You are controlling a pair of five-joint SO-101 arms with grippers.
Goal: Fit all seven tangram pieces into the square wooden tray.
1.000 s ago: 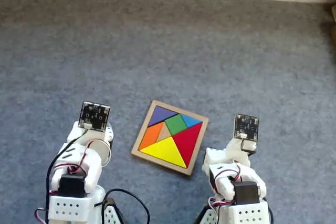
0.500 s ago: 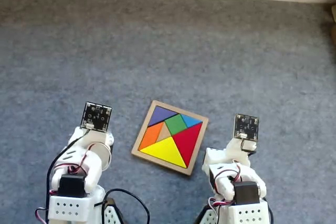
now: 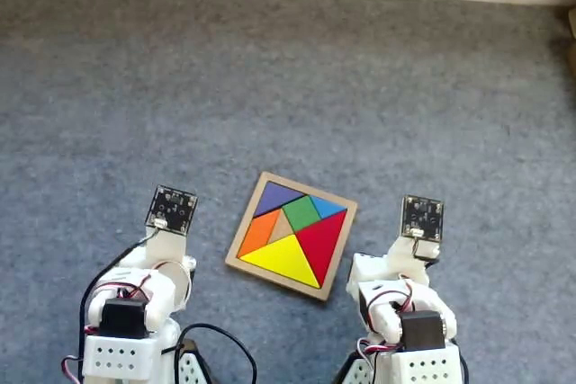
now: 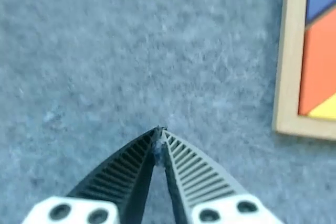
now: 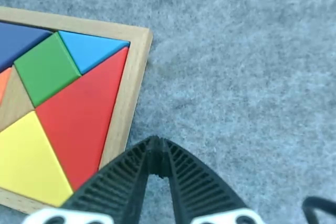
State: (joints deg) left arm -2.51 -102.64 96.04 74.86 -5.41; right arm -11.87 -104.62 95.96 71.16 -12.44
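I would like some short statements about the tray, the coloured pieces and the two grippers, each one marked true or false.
1. The yellow piece lies inside the wooden tray. True.
2. The right gripper holds the green piece. False: it is shut on nothing above the carpet, and the green piece lies in the tray.
3. The left gripper is shut and empty. True.
4. The red piece lies on the carpet outside the tray. False: it sits in the tray, touching the yellow piece.
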